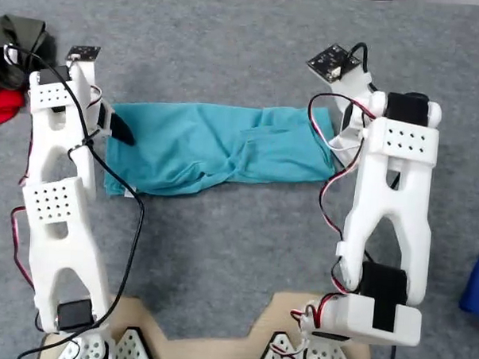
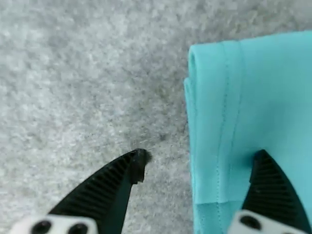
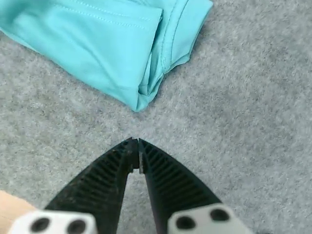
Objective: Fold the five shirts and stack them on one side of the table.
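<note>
A teal shirt point(image 1: 217, 147) lies folded into a long band across the middle of the grey table point(image 1: 236, 251). My left gripper point(image 1: 118, 126) is at the band's left end. In the left wrist view this gripper point(image 2: 201, 157) is open, with one finger on the teal shirt point(image 2: 253, 97) and the other on the bare felt beside its folded edge. My right gripper point(image 1: 343, 128) is at the band's right end. The right wrist view shows it point(image 3: 136, 144) shut and empty, just short of a corner of the teal shirt point(image 3: 97, 44).
A red cloth point(image 1: 4, 106) and a dark cloth point(image 1: 19, 39) lie bunched at the far left. Something blue point(image 1: 477, 285) pokes in at the right edge. The arm bases stand along the front edge. Bare felt lies in front of and behind the shirt.
</note>
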Available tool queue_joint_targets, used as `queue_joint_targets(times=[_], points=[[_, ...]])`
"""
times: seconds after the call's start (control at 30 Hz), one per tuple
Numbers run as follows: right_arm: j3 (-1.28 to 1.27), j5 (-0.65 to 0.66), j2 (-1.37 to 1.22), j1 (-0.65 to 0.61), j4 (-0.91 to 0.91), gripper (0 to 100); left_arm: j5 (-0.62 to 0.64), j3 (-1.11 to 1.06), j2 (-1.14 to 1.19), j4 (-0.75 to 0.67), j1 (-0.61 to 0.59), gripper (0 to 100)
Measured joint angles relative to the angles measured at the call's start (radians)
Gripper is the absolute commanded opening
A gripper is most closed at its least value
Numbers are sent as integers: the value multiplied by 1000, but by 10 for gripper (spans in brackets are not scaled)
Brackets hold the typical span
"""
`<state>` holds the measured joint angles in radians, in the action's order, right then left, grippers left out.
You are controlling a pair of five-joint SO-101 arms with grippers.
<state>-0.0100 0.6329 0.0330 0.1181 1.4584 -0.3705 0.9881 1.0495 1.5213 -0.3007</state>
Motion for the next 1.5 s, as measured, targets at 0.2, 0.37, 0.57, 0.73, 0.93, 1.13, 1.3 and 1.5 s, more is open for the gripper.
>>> queue_joint_targets(times=[0.2, 0.37, 0.57, 0.73, 0.93, 1.13, 1.3, 1.5], points=[[0, 0, 0, 0, 0, 6, 6, 86, 43, 86, 0, 226], [0, 0, 0, 0, 0, 6, 8, 114, 60, 127, 11, 78], [0, 0, 0, 0, 0, 6, 8, 115, 60, 140, 23, 20], [0, 0, 0, 0, 0, 6, 8, 155, 55, 149, 21, 20], [-18, 0, 0, 0, -37, 6, 6, 290, 58, 206, 20, 20], [-166, -72, 0, 17, -305, 6, 9, 462, 58, 219, 80, 20], [-371, -304, 0, 58, -715, 9, 9, 523, 58, 227, 166, 20], [-489, -522, -77, 117, -1073, 9, 9, 526, 58, 227, 296, 20]])
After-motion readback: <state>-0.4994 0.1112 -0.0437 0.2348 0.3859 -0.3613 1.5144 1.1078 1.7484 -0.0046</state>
